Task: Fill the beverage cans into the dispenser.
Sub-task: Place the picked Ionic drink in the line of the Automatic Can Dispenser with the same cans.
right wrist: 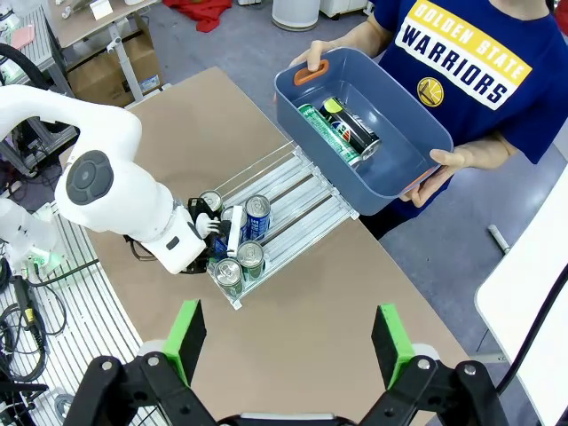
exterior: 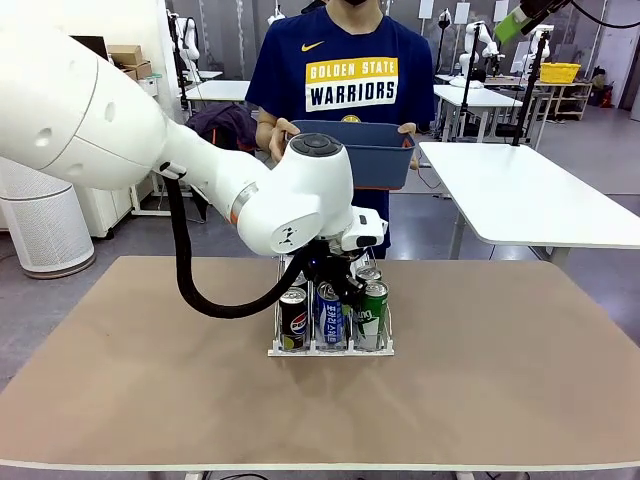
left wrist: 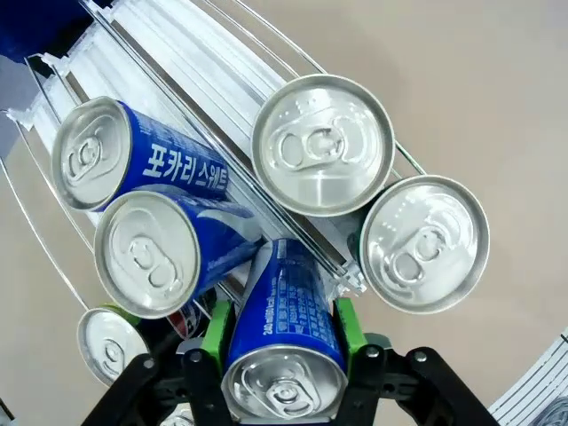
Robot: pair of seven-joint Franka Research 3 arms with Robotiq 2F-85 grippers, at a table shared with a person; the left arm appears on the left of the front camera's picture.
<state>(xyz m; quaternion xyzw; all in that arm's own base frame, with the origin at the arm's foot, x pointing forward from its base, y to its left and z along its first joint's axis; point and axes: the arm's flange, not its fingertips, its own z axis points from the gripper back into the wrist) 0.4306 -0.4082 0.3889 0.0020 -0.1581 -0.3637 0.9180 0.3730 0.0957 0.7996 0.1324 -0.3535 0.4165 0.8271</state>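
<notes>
Front view: low, facing across desk (exterior: 140,380) toward person (exterior: 340,100). Left wrist: close above dispenser (left wrist: 177,62). Right wrist: high, looking down. All share the dispenser.

At the middle of the table (exterior: 120,380) stands the dispenser (exterior: 275,347): Pepsi can (exterior: 293,318) in its left lane, Pocari Sweat can (exterior: 329,318) in the middle, third can (exterior: 372,315) right, all at the near end. In the middle lane the left gripper (left wrist: 282,324) clasps the Pocari Sweat can (left wrist: 284,355). Behind, a person's tub (exterior: 375,165) contains two cans (right wrist: 342,133).

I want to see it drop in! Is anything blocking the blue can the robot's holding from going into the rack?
No. The left gripper holds the blue can already in the dispenser's middle lane; two other blue cans crowd right beside it.
</notes>
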